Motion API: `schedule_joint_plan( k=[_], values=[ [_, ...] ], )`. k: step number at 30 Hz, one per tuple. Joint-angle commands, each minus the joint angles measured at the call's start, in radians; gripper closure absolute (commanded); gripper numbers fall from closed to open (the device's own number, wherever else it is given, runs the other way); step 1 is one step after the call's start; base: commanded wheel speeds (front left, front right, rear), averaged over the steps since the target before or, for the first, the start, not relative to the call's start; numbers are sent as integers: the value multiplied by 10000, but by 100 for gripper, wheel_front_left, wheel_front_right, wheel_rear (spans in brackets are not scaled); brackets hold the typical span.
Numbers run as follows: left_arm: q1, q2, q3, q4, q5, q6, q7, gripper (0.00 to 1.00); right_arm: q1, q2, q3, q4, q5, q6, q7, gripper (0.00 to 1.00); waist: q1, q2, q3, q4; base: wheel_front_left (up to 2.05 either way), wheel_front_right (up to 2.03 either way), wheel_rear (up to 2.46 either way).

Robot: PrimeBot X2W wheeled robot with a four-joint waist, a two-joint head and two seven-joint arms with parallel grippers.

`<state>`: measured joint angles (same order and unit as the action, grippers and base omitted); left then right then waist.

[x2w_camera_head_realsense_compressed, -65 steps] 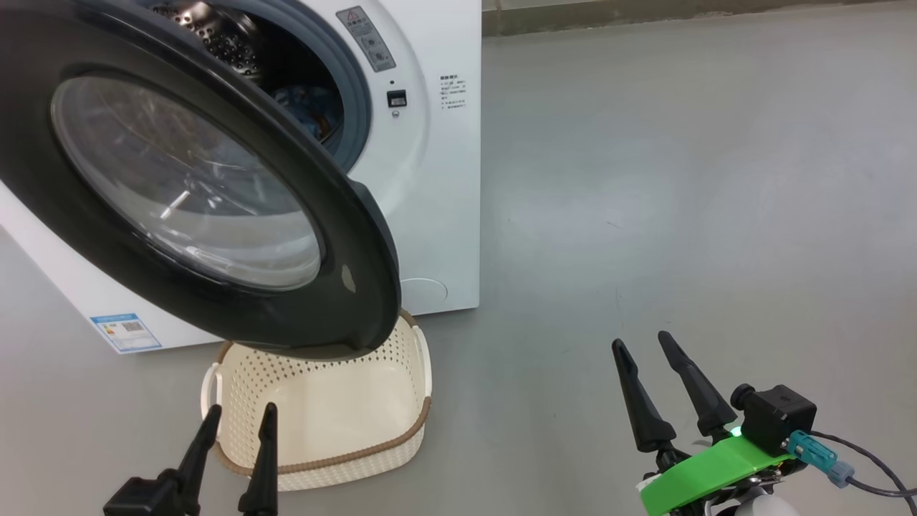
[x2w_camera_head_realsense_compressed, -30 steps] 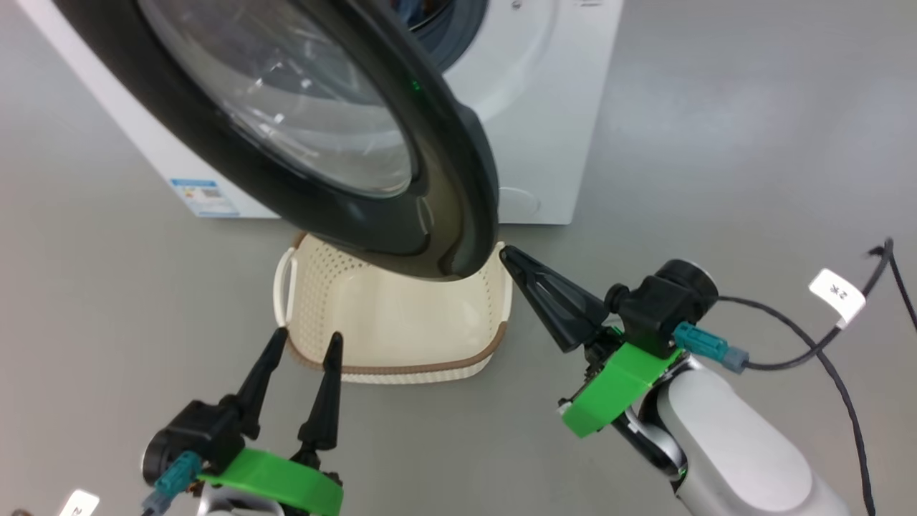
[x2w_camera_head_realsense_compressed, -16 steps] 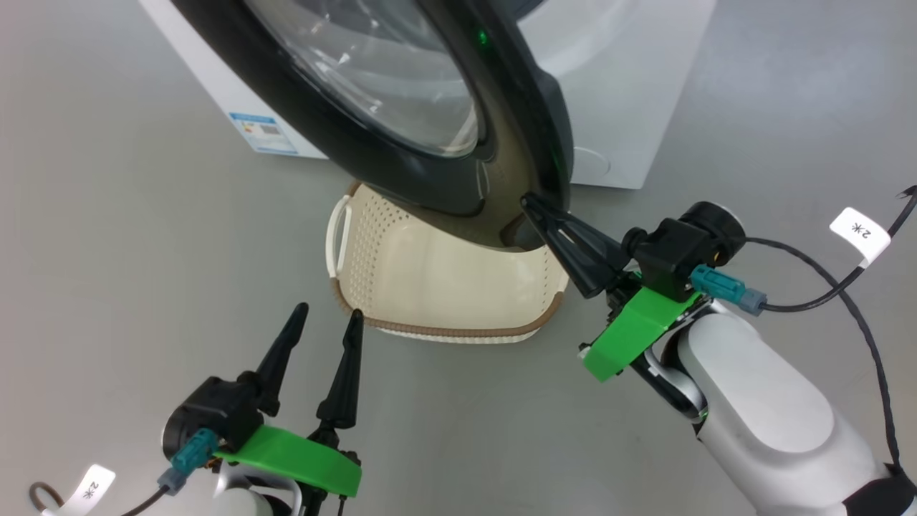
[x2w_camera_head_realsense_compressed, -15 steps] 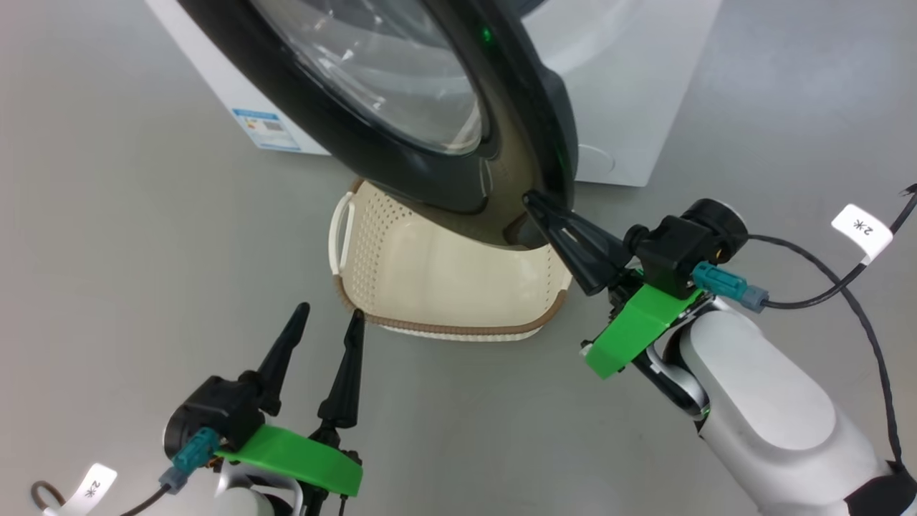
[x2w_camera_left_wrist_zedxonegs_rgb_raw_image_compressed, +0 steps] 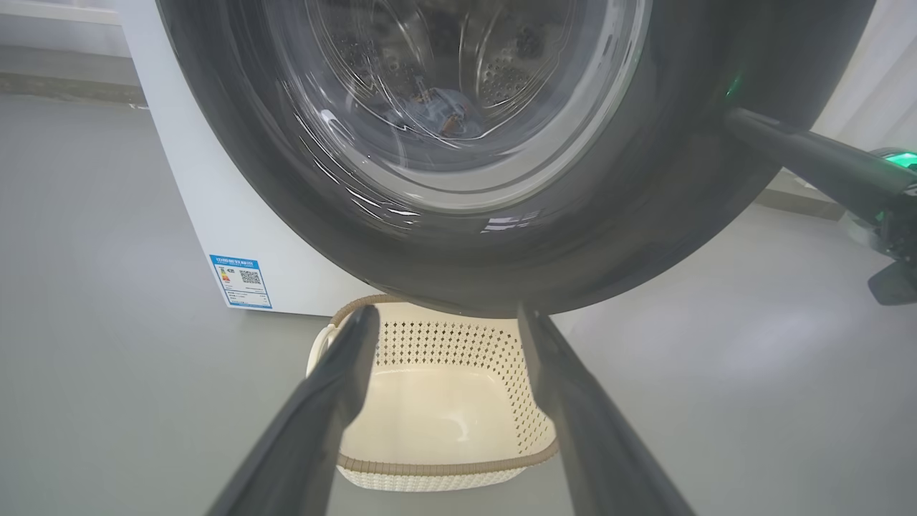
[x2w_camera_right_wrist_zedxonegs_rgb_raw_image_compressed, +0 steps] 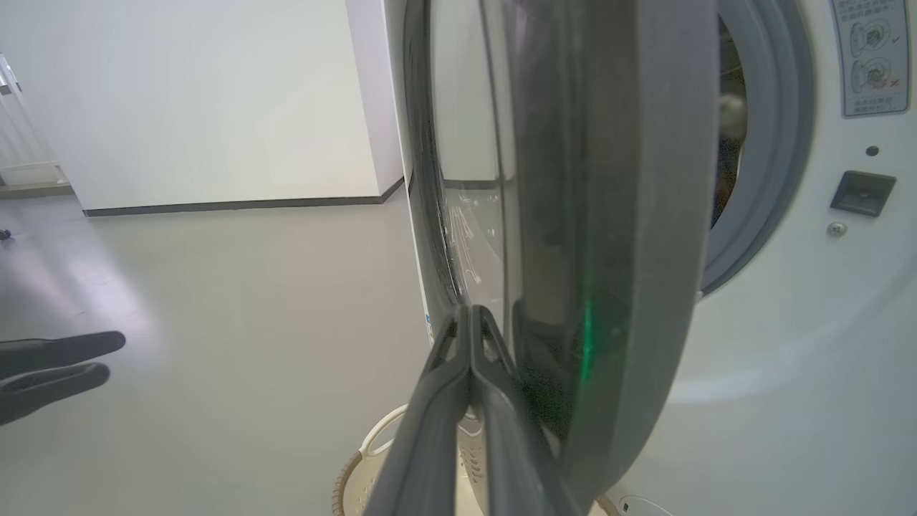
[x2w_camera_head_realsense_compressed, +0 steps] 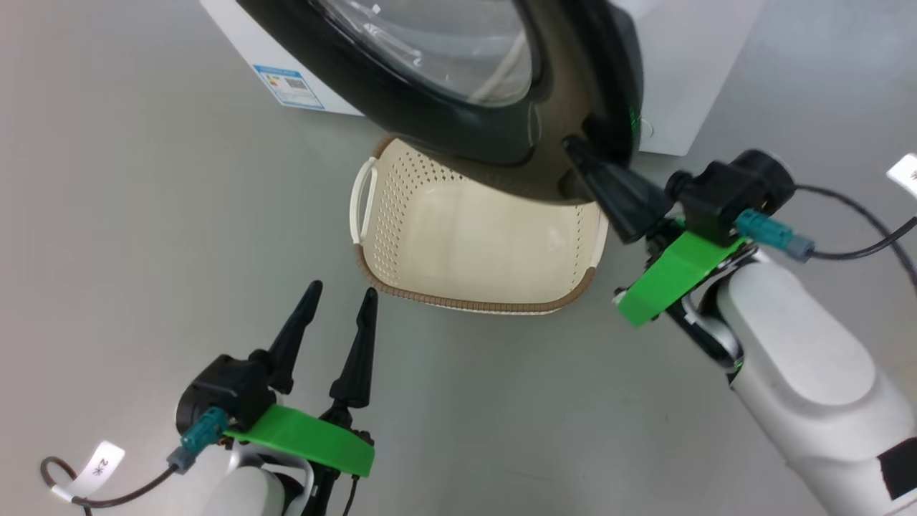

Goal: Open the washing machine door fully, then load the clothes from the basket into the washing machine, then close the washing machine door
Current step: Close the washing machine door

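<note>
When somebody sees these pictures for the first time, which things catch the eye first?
The big black-rimmed washing machine door stands open, overhanging the cream basket on the floor, which looks empty. The shut right gripper has its tip at the door's free edge, while the open left gripper hovers before the basket.

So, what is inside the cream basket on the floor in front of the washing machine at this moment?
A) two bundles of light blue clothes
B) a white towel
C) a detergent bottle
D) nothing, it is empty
D: the basket shows only its bare cream bottom and perforated walls, both in the head view and in the left wrist view.
</note>
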<state>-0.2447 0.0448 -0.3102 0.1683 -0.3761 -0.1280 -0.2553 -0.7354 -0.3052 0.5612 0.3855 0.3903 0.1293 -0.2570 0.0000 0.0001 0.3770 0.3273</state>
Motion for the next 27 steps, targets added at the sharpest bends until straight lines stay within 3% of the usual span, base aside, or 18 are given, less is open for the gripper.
schedule_joint_plan(
  k=[1,19,27],
  values=[
    [-277,111,235,-217,-66,-27,-65,0,-276,-40,-172,-157,35,14,-47,100,0,-1,248,95,0,0,0],
    [-1094,57,-266,-357,-671,-27,-65,0,-2424,-1105,-907,701,-409,14,-47,100,0,-1,1546,618,0,0,0],
    [-1288,56,-459,-393,-1013,-27,-65,0,-3559,-1728,-758,1284,-539,14,-47,100,0,-1,1986,993,0,0,0]
  ],
)
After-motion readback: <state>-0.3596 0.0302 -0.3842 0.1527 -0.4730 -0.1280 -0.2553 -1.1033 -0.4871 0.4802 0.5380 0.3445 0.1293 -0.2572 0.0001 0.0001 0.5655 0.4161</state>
